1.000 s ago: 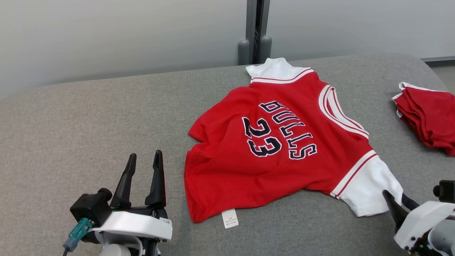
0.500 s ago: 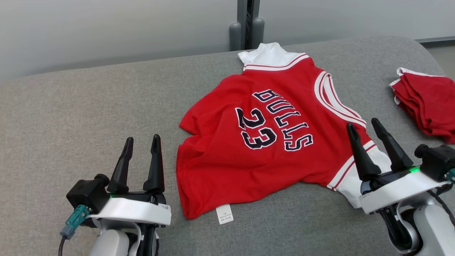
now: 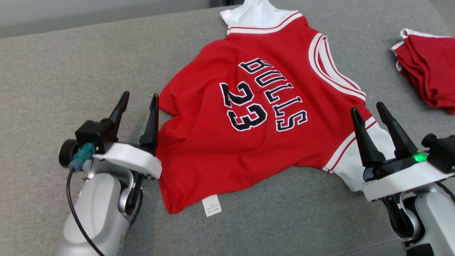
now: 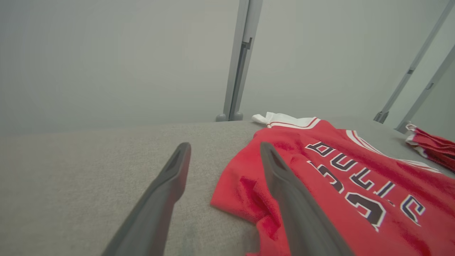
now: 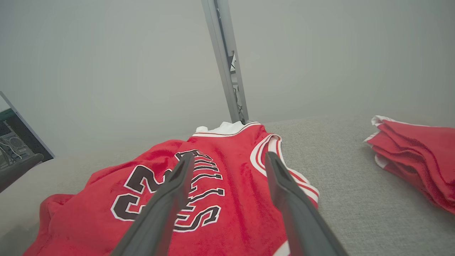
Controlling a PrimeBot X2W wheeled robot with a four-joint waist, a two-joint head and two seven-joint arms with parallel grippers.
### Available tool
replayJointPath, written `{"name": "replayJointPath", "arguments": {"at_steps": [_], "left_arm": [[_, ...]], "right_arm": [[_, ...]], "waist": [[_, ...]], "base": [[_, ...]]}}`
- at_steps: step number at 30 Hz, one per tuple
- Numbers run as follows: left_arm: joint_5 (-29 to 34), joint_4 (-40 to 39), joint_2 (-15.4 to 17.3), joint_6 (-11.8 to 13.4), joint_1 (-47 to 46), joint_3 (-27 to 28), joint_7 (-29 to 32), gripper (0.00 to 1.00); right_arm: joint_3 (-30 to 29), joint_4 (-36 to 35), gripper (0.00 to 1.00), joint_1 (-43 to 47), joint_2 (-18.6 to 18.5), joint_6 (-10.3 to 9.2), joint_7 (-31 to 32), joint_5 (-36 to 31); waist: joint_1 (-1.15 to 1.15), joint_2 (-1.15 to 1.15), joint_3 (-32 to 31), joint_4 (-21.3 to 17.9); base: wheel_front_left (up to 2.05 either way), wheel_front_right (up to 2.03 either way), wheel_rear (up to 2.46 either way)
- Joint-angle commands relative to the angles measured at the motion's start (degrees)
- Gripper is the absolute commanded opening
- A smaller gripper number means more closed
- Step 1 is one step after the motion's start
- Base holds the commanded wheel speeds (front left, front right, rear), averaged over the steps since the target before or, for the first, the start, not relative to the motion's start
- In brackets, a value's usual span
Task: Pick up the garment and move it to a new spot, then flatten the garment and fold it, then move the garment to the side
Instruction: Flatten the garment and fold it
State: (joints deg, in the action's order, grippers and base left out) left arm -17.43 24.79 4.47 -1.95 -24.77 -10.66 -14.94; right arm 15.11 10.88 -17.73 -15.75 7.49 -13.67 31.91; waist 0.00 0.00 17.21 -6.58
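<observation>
Nearest the robot, the left gripper (image 3: 140, 95) stands open and empty at the left edge of the jersey (image 3: 249, 106). Its right finger overlaps the rumpled red hem in both the head view and the left wrist view (image 4: 224, 145). It does not touch the cloth. A teal plug (image 3: 80, 158) sits on that wrist.

The right gripper (image 3: 367, 106) is also spread wide and holds nothing. Its fingers point up across the near white sleeve (image 3: 350, 170), and a green light (image 3: 419, 156) glows at their base. In the right wrist view (image 5: 229, 155) the fingers frame the jersey's lettering (image 5: 199, 185).

The jersey lies front-up on the grey cloth surface (image 3: 71, 64), hem to the left and collar to the right. A small white tag (image 3: 212, 206) sticks out from the near hem corner; its print is too small to read. Farther on, navy white-outlined letters read "BULLS" (image 3: 273, 94) with "23" (image 3: 243, 106) beside them, turned sideways. Beyond them lie the striped collar (image 3: 334, 71) and the far white sleeve (image 3: 256, 12).

Well apart to the right lies a folded red pile (image 3: 430, 74) with white edges. A grey post (image 4: 238, 60) rises behind the surface against a pale wall.
</observation>
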Motion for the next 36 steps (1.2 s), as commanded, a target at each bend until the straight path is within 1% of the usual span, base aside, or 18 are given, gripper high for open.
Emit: {"name": "replayJointPath", "arguments": {"at_steps": [1, 3, 6, 11, 13, 14, 15, 16, 17, 19, 20, 21, 22, 24, 25, 29, 30, 36], "left_arm": [[0.94, 2.72, 1.08, -0.76, -3.42, -0.49, 0.54, 1.00], [1.48, 7.25, 1.94, -1.52, -7.47, -1.25, 2.34, 1.00], [1.83, 12.95, 3.19, -3.14, -12.50, -3.01, 6.94, 1.00], [1.37, 19.04, 5.00, -5.11, -19.07, -6.90, 13.99, 1.00], [0.82, 20.32, 5.77, -5.51, -20.67, -8.86, 16.61, 1.00], [0.82, 20.32, 5.77, -5.51, -20.67, -8.86, 16.61, 1.00], [0.54, 20.67, 5.94, -5.50, -21.33, -10.01, 17.88, 1.00], [-1.25, 20.58, 6.08, -5.53, -22.05, -13.40, 20.69, 1.00], [-2.34, 20.17, 6.54, -5.51, -22.42, -15.07, 21.86, 1.00], [-4.36, 19.40, 7.93, -5.51, -22.96, -17.68, 23.66, 1.00], [-5.55, 18.96, 8.34, -5.51, -23.13, -18.64, 24.21, 0.98], [-5.55, 18.96, 8.34, -5.51, -23.13, -18.64, 24.21, 0.98], [-6.49, 18.62, 8.85, -5.51, -23.44, -19.31, 24.72, 0.50], [-8.02, 17.92, 10.20, -5.49, -24.53, -19.85, 25.08, 0.13], [-8.64, 17.69, 10.76, -5.49, -25.03, -19.79, 24.85, 0.00], [-9.72, 17.13, 12.40, -5.50, -27.58, -19.73, 24.75, 0.00], [-9.67, 16.79, 13.50, -5.50, -29.29, -20.30, 25.17, 0.00], [-7.32, 15.51, 17.25, -5.50, -36.02, -23.31, 27.60, 0.00]], "right_arm": [[-0.17, 0.22, 1.00, -0.69, -0.30, -0.01, -0.61, 0.42], [-0.16, 0.38, 1.00, -0.84, -0.24, 0.00, -0.88, 0.58], [0.21, 0.69, 1.00, -1.31, -0.05, 0.00, -1.25, 0.76], [0.45, 1.37, 1.00, -1.82, 0.25, -0.01, -1.55, 0.68], [0.23, 1.63, 1.00, -1.95, 0.35, 0.00, -1.62, 0.76], [0.23, 1.63, 1.00, -1.95, 0.35, 0.00, -1.62, 0.76], [0.10, 1.71, 1.00, -2.04, 0.46, 0.00, -1.66, 0.76], [-0.05, 1.85, 1.00, -2.21, 0.64, -0.01, -1.63, 0.71], [-0.17, 1.80, 1.00, -2.34, 0.71, 0.00, -1.60, 0.58], [-0.34, 1.57, 1.00, -2.43, 1.03, 0.00, -1.60, 0.33], [-0.41, 1.47, 1.00, -2.43, 1.20, 0.00, -1.61, 0.25], [-0.41, 1.47, 1.00, -2.43, 1.20, 0.00, -1.61, 0.25], [-0.48, 1.40, 1.00, -2.41, 1.31, 0.00, -1.61, 0.17], [-0.58, 1.26, 1.00, -2.38, 1.53, -0.01, -1.61, 0.06], [-0.56, 1.22, 1.00, -2.40, 1.66, -0.01, -1.61, 0.01], [-0.70, 1.24, 1.00, -2.42, 1.81, 0.00, -1.59, -0.10], [-0.78, 1.38, 1.00, -2.47, 1.90, 0.00, -1.58, -0.21], [-0.51, 1.25, 1.00, -3.04, 2.31, 0.00, -1.58, -0.79]], "waist": [[0.00, 0.00, 2.20, -1.65], [0.00, 0.00, 3.27, -2.15], [0.00, 0.00, 4.55, -2.76], [0.00, 0.00, 5.70, -3.53], [0.00, 0.00, 5.88, -3.68], [0.00, 0.00, 5.88, -3.68], [0.00, 0.00, 5.97, -3.72], [0.00, 0.00, 6.19, -3.84], [0.00, 0.00, 6.33, -3.89], [0.00, 0.00, 6.58, -3.96], [0.00, 0.00, 6.70, -4.00], [0.00, 0.00, 6.70, -4.00], [0.00, 0.00, 6.82, -4.03], [0.00, 0.00, 7.04, -4.10], [0.00, 0.00, 7.14, -4.13], [0.00, 0.00, 7.32, -4.03], [0.00, 0.00, 7.36, -3.97], [0.00, 0.00, 7.79, -4.26]], "base": [[0.00, 0.00, 0.00], [0.00, 0.00, 0.00], [0.00, 0.00, 0.00], [0.00, 0.00, 0.00], [0.00, 0.00, 0.00], [0.00, 0.00, 0.00], [0.00, 0.00, 0.00], [0.00, 0.00, 0.00], [0.00, 0.00, 0.00], [0.00, 0.00, 0.00], [0.00, 0.00, 0.00], [0.00, 0.00, 0.00], [0.00, 0.00, 0.00], [0.00, 0.00, 0.00], [0.00, 0.00, 0.00], [0.00, 0.00, 0.00], [0.00, 0.00, 0.00], [0.00, 0.00, 0.00]]}}
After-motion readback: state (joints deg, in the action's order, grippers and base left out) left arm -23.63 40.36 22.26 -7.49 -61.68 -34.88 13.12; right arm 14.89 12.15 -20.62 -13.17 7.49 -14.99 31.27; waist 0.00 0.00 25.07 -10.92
